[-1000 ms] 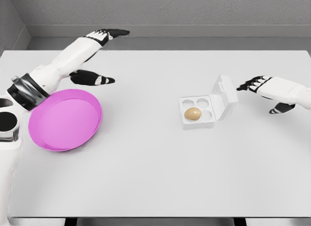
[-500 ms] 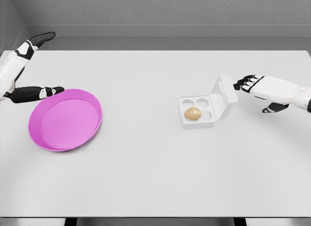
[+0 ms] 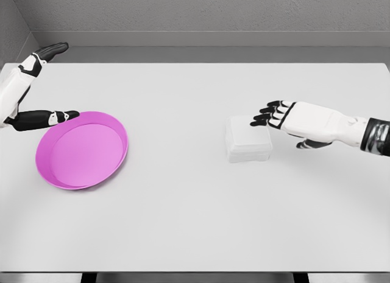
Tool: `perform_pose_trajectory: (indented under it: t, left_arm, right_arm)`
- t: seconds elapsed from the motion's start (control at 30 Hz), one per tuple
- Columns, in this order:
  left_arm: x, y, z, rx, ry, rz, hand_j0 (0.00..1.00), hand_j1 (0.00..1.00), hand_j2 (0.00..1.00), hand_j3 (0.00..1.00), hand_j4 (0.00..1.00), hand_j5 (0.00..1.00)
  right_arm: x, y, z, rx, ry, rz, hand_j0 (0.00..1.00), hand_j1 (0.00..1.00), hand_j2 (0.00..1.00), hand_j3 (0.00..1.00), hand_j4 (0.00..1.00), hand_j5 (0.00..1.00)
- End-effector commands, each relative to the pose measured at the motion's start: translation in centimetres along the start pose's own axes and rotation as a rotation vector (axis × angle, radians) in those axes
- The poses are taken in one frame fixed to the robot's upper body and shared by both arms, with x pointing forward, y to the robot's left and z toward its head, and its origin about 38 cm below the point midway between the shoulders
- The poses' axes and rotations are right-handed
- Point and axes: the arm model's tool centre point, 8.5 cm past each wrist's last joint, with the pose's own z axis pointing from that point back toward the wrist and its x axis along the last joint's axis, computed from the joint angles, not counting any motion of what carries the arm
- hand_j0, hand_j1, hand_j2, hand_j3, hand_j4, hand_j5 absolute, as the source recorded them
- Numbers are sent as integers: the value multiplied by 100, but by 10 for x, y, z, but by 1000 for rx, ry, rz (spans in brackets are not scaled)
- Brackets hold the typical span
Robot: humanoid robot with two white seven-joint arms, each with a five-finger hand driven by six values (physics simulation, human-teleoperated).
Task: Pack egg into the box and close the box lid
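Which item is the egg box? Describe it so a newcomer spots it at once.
Start at the white table and look right of its middle, far from the pink bowl on the left. There sits the box, with the right hand over its far right corner. It is a small, white, squarish carton with its lid shut.

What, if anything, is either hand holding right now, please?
Nothing: the right hand rests open-fingered over the closed box, and the left hand is open.

One head view looks steeply down across the whole white table (image 3: 183,222).
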Motion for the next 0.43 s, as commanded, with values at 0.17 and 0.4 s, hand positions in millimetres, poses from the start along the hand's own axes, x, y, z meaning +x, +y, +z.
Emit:
perform_pose_trajectory:
  t: [0.17, 0.4]
  left_arm:
    - [0, 1, 0, 4, -1, 5, 100, 100, 100, 100, 100, 100]
    - [0, 0, 0, 1, -1, 5, 100, 100, 100, 100, 100, 100]
  right_arm:
    - [-55, -3, 57, 6, 214, -25, 100, 100, 100, 100, 100, 100]
    - [-72, 4, 81, 48, 284, -39, 100, 100, 100, 100, 100, 100]
